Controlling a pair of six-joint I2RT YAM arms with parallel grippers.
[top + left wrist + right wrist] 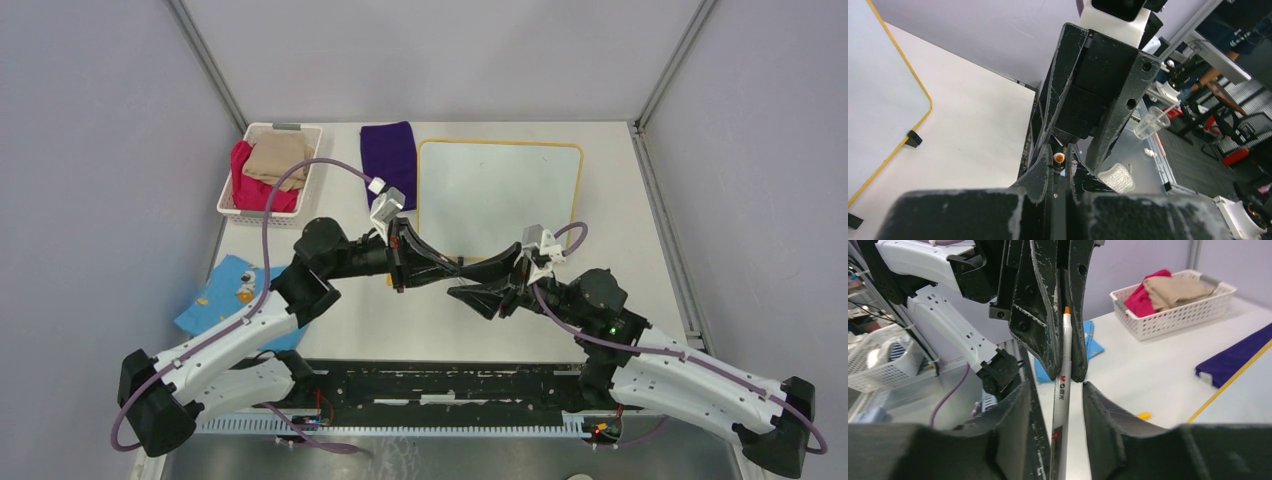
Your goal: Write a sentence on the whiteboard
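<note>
The whiteboard [500, 190] lies flat at the back of the table, yellow-framed, its face plain white. The sentence is not in view on it. Both grippers meet in mid-air in front of the board. My left gripper [457, 266] is shut on a white marker [1064, 385], whose orange end [1059, 158] shows between the fingers of that gripper [1059, 161]. My right gripper [1055, 387] is open, its fingers on either side of the marker's lower barrel with a gap on each side. The board's corner [878, 100] shows in the left wrist view.
A white basket [232, 205] with red and beige cloths stands at the back left. A purple cloth [390, 160] lies beside the board. A blue patterned cloth [225, 295] lies at the near left. A small orange cap [1143, 415] rests on the table.
</note>
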